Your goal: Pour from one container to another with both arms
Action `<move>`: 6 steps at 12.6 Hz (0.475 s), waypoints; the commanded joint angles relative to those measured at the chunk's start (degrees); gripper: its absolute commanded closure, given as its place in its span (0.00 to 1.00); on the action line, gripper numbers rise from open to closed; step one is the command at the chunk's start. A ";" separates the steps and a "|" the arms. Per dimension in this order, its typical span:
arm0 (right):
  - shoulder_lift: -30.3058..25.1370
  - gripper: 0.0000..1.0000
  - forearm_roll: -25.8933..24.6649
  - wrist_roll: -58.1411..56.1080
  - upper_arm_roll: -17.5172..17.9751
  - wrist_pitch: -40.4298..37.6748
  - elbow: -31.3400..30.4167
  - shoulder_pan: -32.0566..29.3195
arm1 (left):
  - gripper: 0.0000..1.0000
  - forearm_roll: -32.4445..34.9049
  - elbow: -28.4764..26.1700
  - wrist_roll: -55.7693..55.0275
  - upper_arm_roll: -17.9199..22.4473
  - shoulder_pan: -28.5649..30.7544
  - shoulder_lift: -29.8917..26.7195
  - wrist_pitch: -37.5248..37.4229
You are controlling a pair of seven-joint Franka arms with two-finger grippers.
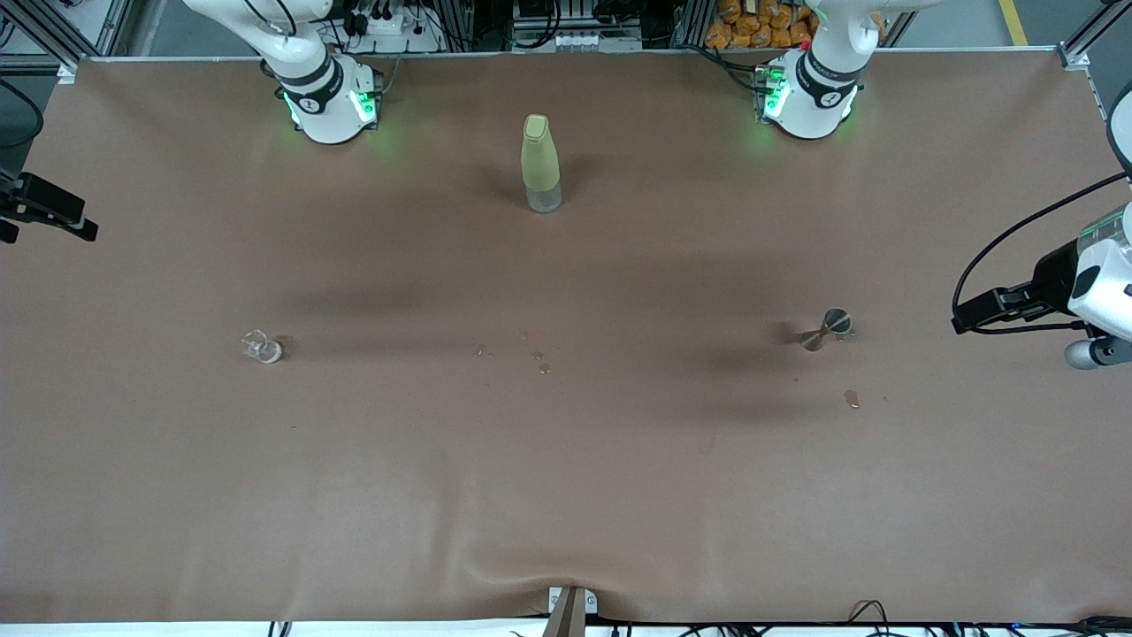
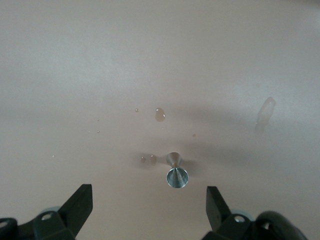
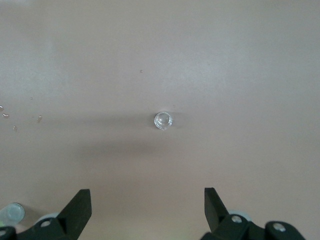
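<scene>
Worktop [image 1: 566,460] is a wide brown sheet, and from my seat I see three things standing on it, well apart. The steel jigger [image 1: 827,329] stands upright toward the left arm's end, and the left wrist view looks straight down into its upper cone [image 2: 177,177]. A few small wet drops [image 2: 160,114] lie just beside it, and more [image 1: 541,364] sit near the middle of the sheet.

My left tool [image 2: 149,202] hangs above the jigger with its fingers [image 2: 80,202] spread wide; they hold nothing and touch nothing. My right tool [image 3: 147,205] is released just as wide, also bare, over a small clear glass [image 3: 163,120] that stands toward the right arm's end of the worktop [image 1: 262,348].

The tall yellow-green bottle [image 1: 540,164] stands upright between the two arm bases, farther from the front camera than both the jigger and the glass.
</scene>
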 commanded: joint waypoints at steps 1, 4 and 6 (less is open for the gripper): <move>-0.77 0.00 -0.38 1.11 -0.24 0.88 -1.01 1.00 | 0.00 1.19 -0.11 0.10 -0.26 0.25 -0.92 -1.63; -0.60 0.00 -0.64 1.02 -0.33 0.88 -1.19 0.65 | 0.00 1.19 0.24 0.01 -0.26 0.08 -0.75 -2.08; 0.10 0.00 -0.29 0.50 -0.33 1.15 -1.27 0.22 | 0.00 1.11 0.24 -0.07 -0.26 0.17 -0.75 -2.08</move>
